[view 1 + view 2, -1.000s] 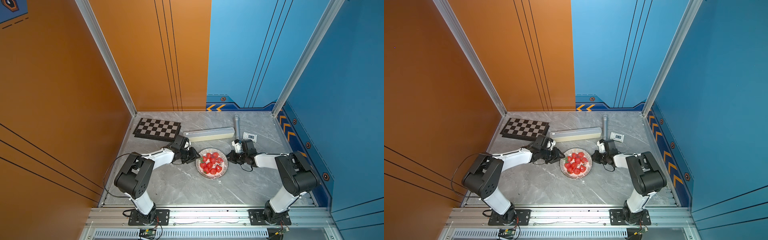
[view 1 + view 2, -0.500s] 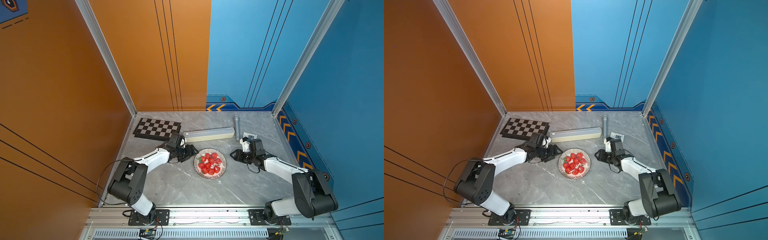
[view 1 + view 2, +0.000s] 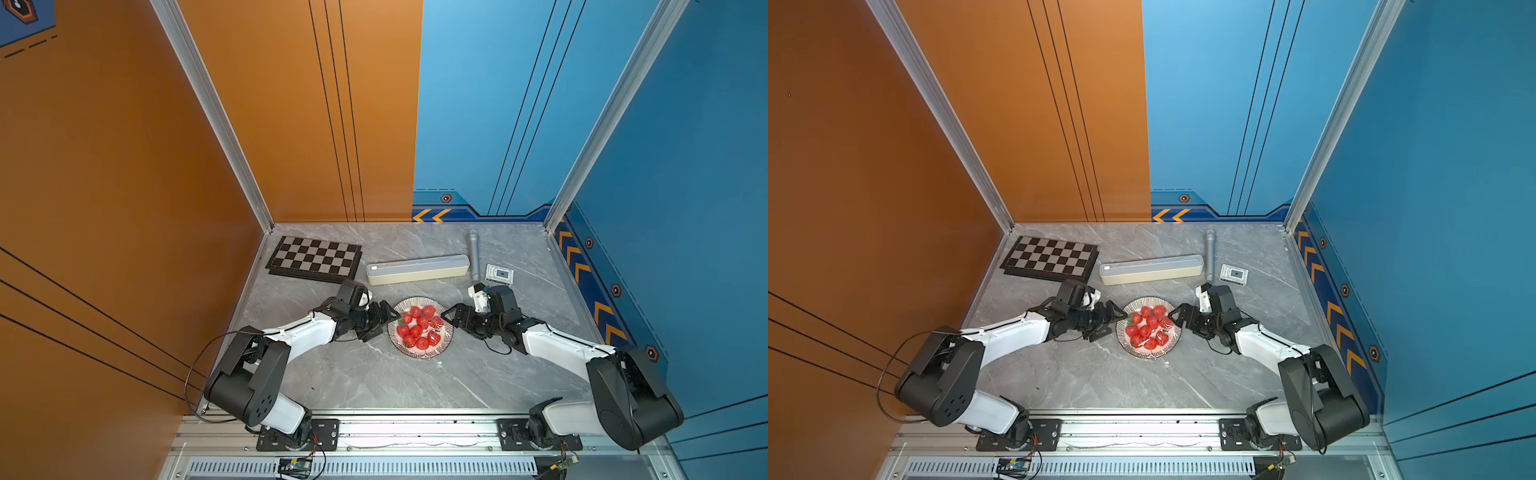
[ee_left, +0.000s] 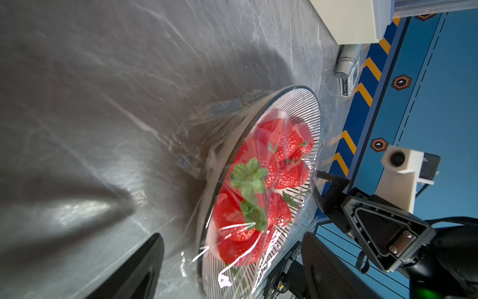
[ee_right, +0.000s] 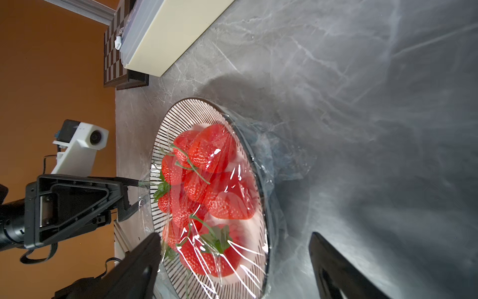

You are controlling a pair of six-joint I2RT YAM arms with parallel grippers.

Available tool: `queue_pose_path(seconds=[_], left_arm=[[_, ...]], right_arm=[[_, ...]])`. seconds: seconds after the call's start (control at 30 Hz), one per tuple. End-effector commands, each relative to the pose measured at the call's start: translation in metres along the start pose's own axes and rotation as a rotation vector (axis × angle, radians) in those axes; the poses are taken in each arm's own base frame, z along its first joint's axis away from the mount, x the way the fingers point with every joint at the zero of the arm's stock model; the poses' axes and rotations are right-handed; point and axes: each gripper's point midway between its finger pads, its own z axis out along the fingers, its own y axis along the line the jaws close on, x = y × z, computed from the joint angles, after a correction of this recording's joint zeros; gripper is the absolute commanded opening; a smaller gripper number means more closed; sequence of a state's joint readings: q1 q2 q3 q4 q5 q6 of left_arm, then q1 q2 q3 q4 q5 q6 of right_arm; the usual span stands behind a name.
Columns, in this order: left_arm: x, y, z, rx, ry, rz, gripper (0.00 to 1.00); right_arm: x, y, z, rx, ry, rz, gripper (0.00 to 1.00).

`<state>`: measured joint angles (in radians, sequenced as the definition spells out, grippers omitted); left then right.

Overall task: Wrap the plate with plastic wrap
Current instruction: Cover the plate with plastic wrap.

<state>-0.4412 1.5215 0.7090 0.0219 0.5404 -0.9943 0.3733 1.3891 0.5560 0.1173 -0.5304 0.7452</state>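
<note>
Holding strawberries (image 3: 419, 329) under plastic wrap (image 5: 232, 181), the plate (image 3: 420, 354) sits between the left pincer (image 3: 386, 323) and right pincer (image 3: 451, 319), both spread apart. Beyond them lie the cream box (image 3: 417, 269), chessboard (image 3: 313, 257) and rod (image 3: 473, 257).

Left wrist view: the plate (image 4: 302, 108) is cut off at its nearer rim; the fingers (image 4: 139, 271) of the left gripper (image 4: 231, 240) are shown only in part. Beyond the plate, the cream box (image 4: 344, 20) is cropped to a corner and the grey rod (image 4: 346, 60) is half hidden behind it. Right wrist view: the chessboard (image 5: 112, 67) is largely covered by that box. In both top views, the print on the small card (image 3: 500, 274) beyond the plate cannot be read.
</note>
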Motion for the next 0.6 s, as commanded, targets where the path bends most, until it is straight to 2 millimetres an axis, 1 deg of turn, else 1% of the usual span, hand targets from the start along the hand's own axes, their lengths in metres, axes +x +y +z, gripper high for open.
queue_pose_path(seconds=[0.0, 0.1, 0.17, 0.3, 0.5, 0.57], left_arm=[[-0.004, -0.027, 0.006, 0.066, 0.006, 0.035, 0.85], [-0.003, -0.033, 0.011, 0.068, 0.014, 0.05, 0.85], [-0.002, -0.033, 0.015, 0.062, 0.021, 0.056, 0.84], [0.0, -0.033, 0.022, 0.055, 0.031, 0.067, 0.83], [-0.004, -0.043, 0.033, 0.073, 0.043, 0.096, 0.81], [-0.011, -0.034, 0.027, 0.057, 0.009, 0.082, 0.81]], right_arm=[[0.001, 0.01, 0.01, -0.015, 0.008, 0.026, 0.91], [0.004, 0.015, 0.019, -0.019, 0.02, 0.024, 0.91], [0.006, 0.017, 0.024, -0.017, 0.026, 0.021, 0.91], [0.006, 0.026, 0.033, -0.043, 0.03, 0.006, 0.91], [0.006, 0.027, 0.044, -0.047, 0.016, 0.007, 0.91], [0.004, 0.025, 0.042, -0.036, 0.001, 0.005, 0.91]])
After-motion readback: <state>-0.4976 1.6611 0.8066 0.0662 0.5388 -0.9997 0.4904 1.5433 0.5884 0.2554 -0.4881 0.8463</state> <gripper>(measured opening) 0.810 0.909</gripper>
